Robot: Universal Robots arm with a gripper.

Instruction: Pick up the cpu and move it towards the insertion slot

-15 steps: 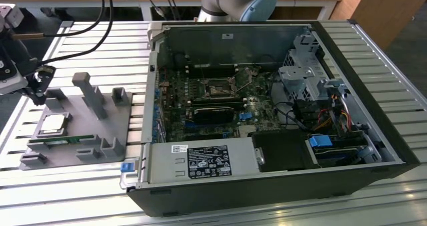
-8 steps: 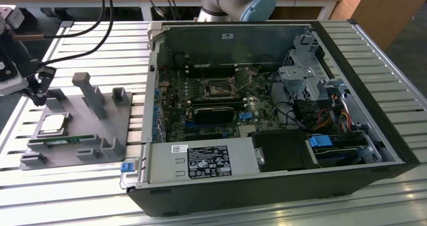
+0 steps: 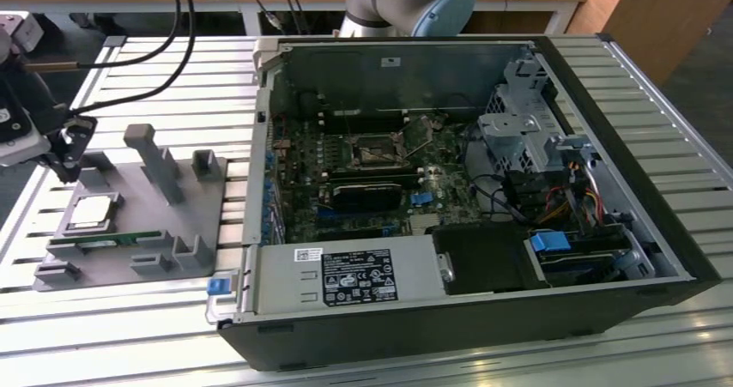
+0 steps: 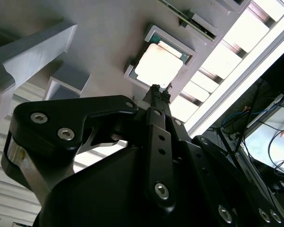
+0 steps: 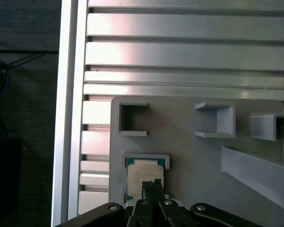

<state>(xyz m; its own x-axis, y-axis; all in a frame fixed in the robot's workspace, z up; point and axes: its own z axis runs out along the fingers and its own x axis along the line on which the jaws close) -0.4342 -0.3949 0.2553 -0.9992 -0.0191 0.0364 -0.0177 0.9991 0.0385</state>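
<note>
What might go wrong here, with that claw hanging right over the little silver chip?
1. The shut gripper hangs above the chip, which lies in a snug framed pocket of the gray tray. A badly centred grab might tilt or jam it.
2. The socket lies deep inside the open computer case, with metal walls and cables nearby. The arm or the chip might bump them on the way in.
</note>
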